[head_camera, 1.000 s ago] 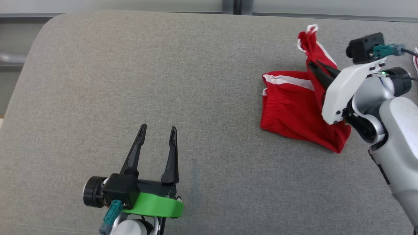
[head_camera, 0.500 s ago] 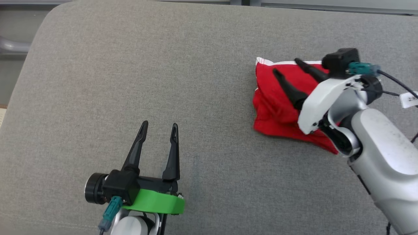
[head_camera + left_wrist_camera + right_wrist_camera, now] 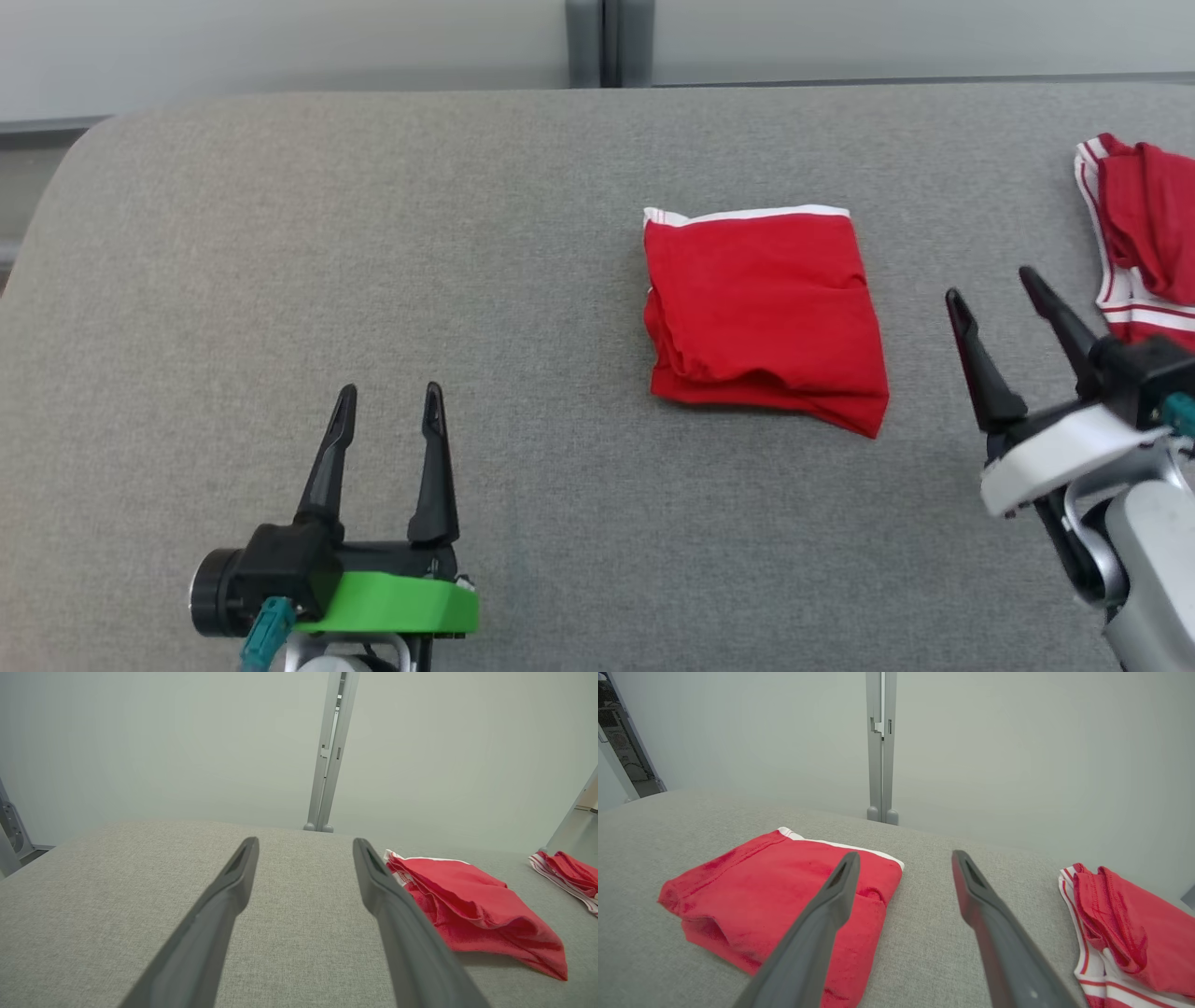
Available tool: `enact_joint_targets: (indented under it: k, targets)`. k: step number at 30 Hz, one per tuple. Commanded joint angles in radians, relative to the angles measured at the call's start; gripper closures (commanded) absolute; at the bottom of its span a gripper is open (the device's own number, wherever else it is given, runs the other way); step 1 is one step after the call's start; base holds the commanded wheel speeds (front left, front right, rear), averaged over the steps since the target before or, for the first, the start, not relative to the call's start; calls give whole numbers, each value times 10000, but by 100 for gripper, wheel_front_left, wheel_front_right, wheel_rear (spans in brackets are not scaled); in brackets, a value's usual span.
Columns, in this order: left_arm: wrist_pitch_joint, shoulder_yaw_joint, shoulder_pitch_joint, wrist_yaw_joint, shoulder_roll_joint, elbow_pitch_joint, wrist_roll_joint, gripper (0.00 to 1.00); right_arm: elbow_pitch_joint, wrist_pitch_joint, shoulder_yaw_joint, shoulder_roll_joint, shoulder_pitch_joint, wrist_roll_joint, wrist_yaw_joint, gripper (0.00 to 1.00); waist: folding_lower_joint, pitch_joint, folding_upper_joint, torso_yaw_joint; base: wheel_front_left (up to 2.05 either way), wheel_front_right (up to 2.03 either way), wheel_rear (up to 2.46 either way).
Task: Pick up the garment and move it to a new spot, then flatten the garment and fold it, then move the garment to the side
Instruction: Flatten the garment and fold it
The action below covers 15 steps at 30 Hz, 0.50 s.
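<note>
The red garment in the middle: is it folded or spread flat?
Folded. The red garment lies as a compact rectangle, with stacked layers showing along its near edge.

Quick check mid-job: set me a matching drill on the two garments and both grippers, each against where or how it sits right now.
Things:
1. folded garment
2. second garment
3. left gripper
4. right gripper

Places or states:
A. open, lower left in head view
B. open, between the two garments
C. bunched, at head view's right edge
D. lies flat, white band along its far edge

Pairs: 1-D, 2-C, 3-A, 4-B
</note>
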Motion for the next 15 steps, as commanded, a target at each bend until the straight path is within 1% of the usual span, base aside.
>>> enact_joint_targets:
  k: [1, 4, 8, 11, 13, 14, 15]
  targets:
    - [-26, 149, 276, -4, 21, -64, -22, 0, 130, -248, -39, 125, 368, -261, -19, 0, 0, -641, 0, -640, 0, 0, 0]
    - [-26, 457, 649, -34, 24, -311, -10, 0, 141, -475, -396, 740, 867, -746, -18, 0, 0, -1001, 0, -897, 0, 0, 0]
    - [-26, 779, 1358, 90, 22, -605, 145, 0, -804, -473, -938, 1492, 1816, -1250, -19, 0, 0, -1523, 0, -1132, 0, 0, 0]
    - [-26, 838, 1721, 94, 24, -729, 264, 0, -1525, -471, -1425, 1948, 2369, -1585, -19, 0, 0, -1696, 0, -1114, 0, 0, 0]
    - [-26, 854, 1975, 177, 24, -714, 256, 0, -2102, -473, -1661, 2230, 2791, -1831, -18, 0, 0, -1816, 0, -1038, 0, 0, 0]
    - [-26, 822, 2110, 183, 24, -668, 289, 0, -2431, -472, -1918, 2507, 3247, -1828, -19, 0, 0, -1939, 0, -970, 0, 0, 0]
    - [-26, 813, 2178, 207, 24, -626, 286, 0, -2541, -472, -2033, 2554, 3454, -1935, -19, 0, 0, -2008, 0, -916, 0, 0, 0]
